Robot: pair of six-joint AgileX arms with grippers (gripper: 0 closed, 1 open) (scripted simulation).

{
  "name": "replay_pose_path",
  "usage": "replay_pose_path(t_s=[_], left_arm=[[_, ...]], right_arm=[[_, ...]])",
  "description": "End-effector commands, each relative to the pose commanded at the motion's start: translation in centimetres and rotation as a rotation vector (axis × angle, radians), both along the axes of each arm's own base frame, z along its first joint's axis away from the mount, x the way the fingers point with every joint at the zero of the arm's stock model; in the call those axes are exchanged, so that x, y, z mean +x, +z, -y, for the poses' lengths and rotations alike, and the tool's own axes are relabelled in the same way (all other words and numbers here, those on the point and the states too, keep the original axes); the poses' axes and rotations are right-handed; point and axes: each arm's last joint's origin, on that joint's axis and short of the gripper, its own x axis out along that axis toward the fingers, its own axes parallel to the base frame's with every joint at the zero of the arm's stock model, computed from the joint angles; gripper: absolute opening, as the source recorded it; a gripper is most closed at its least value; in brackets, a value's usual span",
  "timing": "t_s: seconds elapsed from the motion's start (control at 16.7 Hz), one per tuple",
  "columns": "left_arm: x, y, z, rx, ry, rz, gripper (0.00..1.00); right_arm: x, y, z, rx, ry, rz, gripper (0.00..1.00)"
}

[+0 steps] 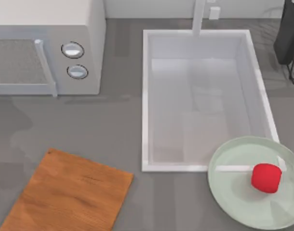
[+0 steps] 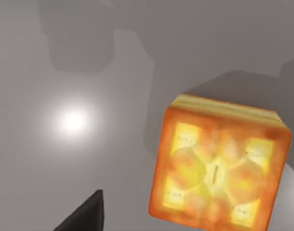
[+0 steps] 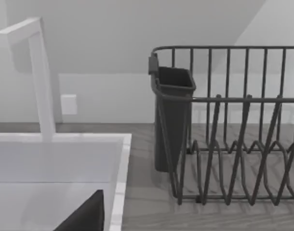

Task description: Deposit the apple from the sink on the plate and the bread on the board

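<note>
Near edge of grey surface [image 1: 113,130]: board [image 1: 67,192] bare at left, plate [image 1: 255,183] at right overlapping sink's near right corner, apple [image 1: 266,177] resting on plate right of centre. Bread [image 2: 218,166] close under left wrist camera, above plain grey ground; one dark fingertip [image 2: 86,216] beside it, touching or not: cannot tell, left gripper state cannot tell. Right gripper likewise cannot tell. Further back: sink [image 1: 146,96], white faucet [image 1: 199,17], microwave [image 1: 46,45] at left, dark dish rack [image 3: 233,130] at far right.
</note>
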Motion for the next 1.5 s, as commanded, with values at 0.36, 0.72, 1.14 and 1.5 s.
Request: replay_pose_path(t_s=[0.36,0.72,1.14,1.5], left_arm=[[3.7,-2.7,-2.2,-0.033,-0.123,-0.260,1.00],[4.2,-3.0,-2.5,-0.040,-0.139,-0.290,1.00],[4.4,-6.9,-2.5,-0.038,-0.139,-0.284,1.00],[4.2,-10.0,-2.5,-0.040,-0.139,-0.290,1.00]], right_arm=[[0.0,0.0,0.0,0.000,0.000,0.000,1.00],[0.0,0.0,0.0,0.000,0.000,0.000,1.00],[0.0,0.0,0.0,0.000,0.000,0.000,1.00],[0.0,0.0,0.0,0.000,0.000,0.000,1.00]])
